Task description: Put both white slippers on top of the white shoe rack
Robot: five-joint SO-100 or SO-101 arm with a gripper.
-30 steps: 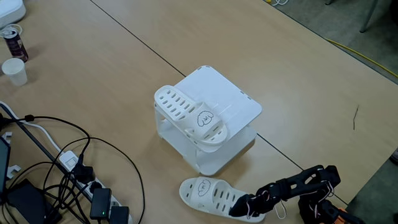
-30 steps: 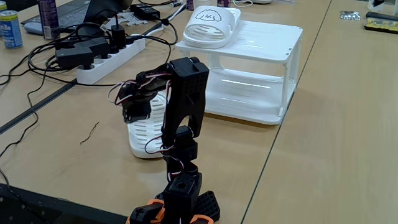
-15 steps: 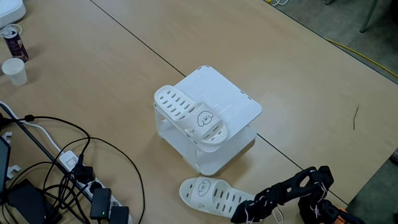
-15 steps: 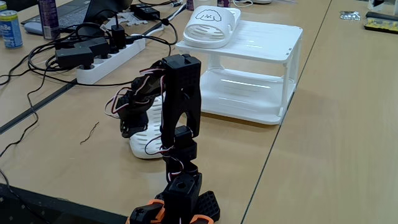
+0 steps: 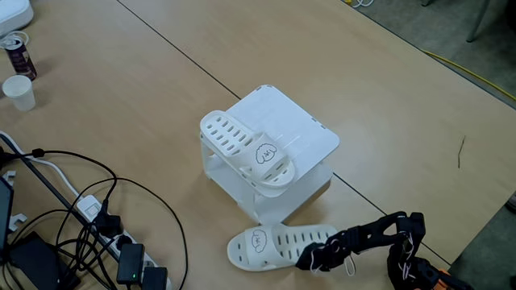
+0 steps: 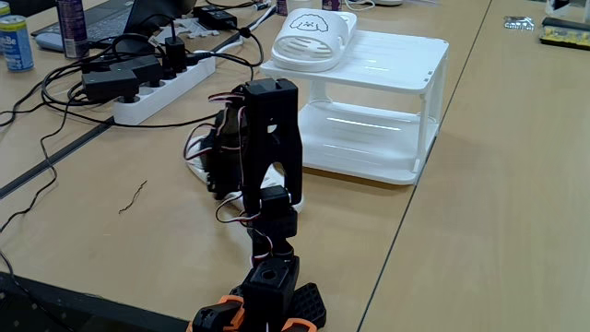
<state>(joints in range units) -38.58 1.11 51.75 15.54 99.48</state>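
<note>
One white slipper lies on the left part of the white shoe rack, its heel end hanging over the edge; it also shows on the rack as the slipper with the cloud face. The second slipper lies flat on the table just in front of the rack's foot. My gripper is shut and empty against its near side, low over the table. In the other fixed view the black arm hides the gripper and most of this slipper.
A power strip and tangled black cables lie left of the slipper. A paper cup and a can stand far left. The table edge runs close behind the arm's base.
The gripper has pushed back towards the rack with its shut fingers against the second slipper's side; the slipper has slid and turned, now lying closer to the rack's foot.
</note>
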